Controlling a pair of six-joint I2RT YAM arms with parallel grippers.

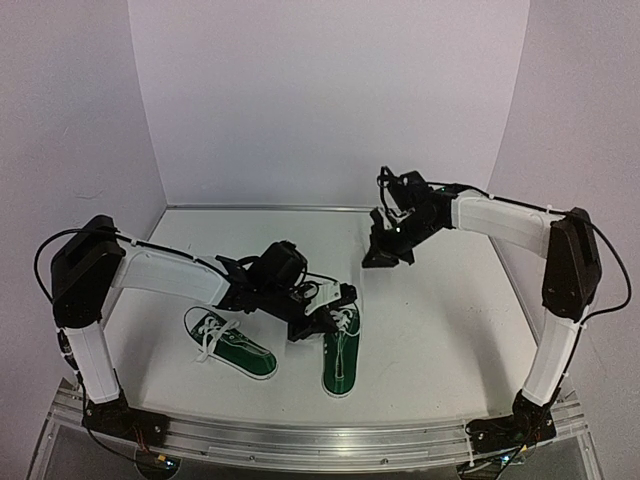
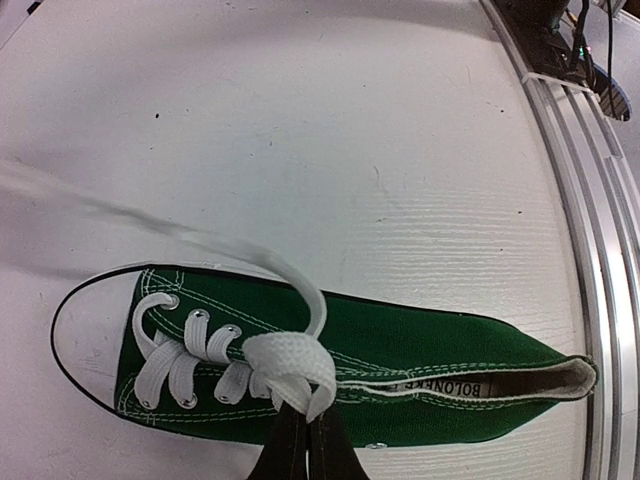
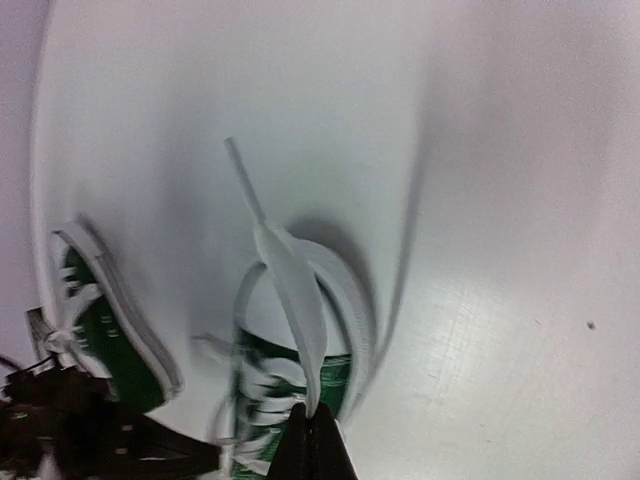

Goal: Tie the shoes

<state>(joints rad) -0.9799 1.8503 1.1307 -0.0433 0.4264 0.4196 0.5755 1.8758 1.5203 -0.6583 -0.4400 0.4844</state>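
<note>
Though apart, left claw and right claw tight on one shoe's laces, other shoe beside.

shoes side by side, on table

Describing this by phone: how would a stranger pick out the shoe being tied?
On the white table, look between the arms. The green shoe nearer the right arm points its toe straight back, unlike its slanted twin, and the left gripper pinches its lace.
</note>
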